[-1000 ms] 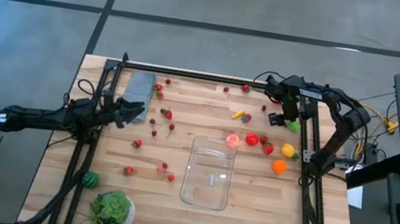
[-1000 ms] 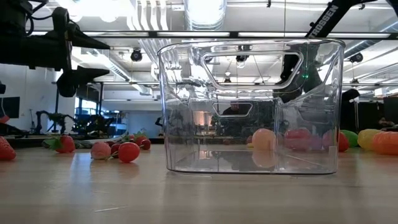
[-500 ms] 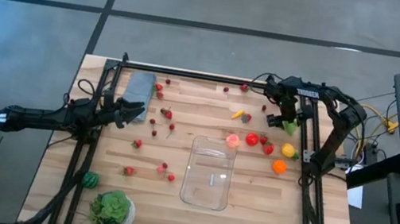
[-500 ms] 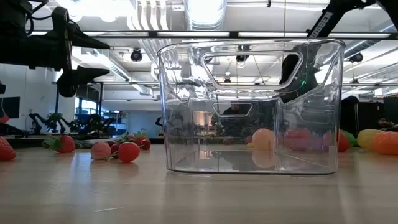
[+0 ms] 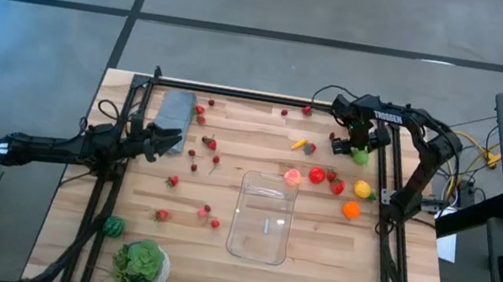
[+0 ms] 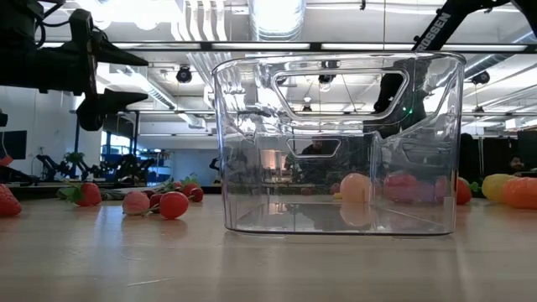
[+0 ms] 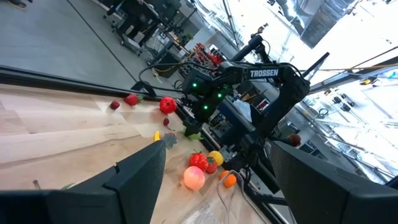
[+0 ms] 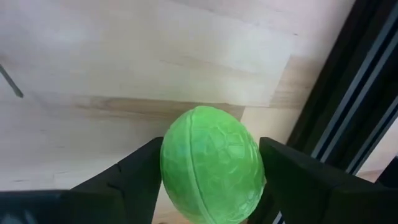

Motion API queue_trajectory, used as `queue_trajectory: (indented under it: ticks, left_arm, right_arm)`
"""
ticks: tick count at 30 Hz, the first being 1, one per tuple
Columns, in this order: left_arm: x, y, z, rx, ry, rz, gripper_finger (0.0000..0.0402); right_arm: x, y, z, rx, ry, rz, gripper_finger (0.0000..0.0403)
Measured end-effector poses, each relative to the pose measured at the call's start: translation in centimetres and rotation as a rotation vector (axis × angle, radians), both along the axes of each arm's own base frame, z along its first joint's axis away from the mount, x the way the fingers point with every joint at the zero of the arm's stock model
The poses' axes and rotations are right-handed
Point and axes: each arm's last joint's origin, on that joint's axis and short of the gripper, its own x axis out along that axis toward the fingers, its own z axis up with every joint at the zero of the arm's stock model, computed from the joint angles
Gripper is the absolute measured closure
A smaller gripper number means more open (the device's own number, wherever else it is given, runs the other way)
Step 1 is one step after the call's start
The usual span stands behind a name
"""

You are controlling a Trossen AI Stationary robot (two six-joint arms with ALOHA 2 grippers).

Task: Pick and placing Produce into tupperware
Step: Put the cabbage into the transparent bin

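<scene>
The clear tupperware [image 5: 263, 217] stands upright near the table's middle, filling the low view [image 6: 336, 143]. Produce lies scattered around it: small red berries [image 5: 194, 152] to its left, and pink [image 5: 292, 176], red [image 5: 317, 175], yellow [image 5: 362, 189] and orange [image 5: 351, 209] pieces to its right. My right gripper [image 5: 356, 147] points steeply down at the far right, shut on a round green piece [image 8: 211, 165]. My left gripper [image 5: 171, 138] hovers open and level over the table's left side, with nothing between its fingers [image 7: 217, 186]. My right gripper pinches the green piece between its two fingers, one on each of two opposite sides [image 8: 166, 168]. The fingers come from above, slanting steeply down. The piece sits close over the wood by the table's right rail. I cannot tell whether it is lifted clear.
A grey-blue folded cloth [image 5: 177, 107] lies far left. A potted plant [image 5: 141, 263] and a striped green ball [image 5: 113, 227] sit near left. Black frame rails [image 5: 392, 184] run along both sides. Bare wood lies near and right of the tupperware.
My right gripper has tipped further down over the green piece. The piece has shifted a little toward the table's left and has gone out of the low view, where it showed beside the tupperware before.
</scene>
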Motion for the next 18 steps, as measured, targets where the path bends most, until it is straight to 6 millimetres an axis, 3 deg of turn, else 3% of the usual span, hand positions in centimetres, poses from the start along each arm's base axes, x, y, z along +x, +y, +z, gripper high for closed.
queue_trajectory:
  ticks: [5,11,15,18]
  left_arm:
    - [0.0,0.0,0.0,0.0,0.0,-0.002,0.0125]
    - [0.0,0.0,0.0,0.0,0.0,-0.003,0.0125]
    - [0.0,0.0,0.0,0.001,0.0,-0.003,0.0125]
    - [0.0,0.0,0.0,0.002,0.001,-0.003,0.0125]
  right_arm:
    - [0.0,0.1,0.0,0.021,-0.012,-0.001,0.018]
    - [0.7,0.8,0.7,0.067,-0.078,-0.001,0.0161]
    - [2.1,1.6,2.7,0.056,-0.19,0.018,0.0155]
    - [3.7,2.8,5.3,0.02,-0.304,0.059,0.0162]
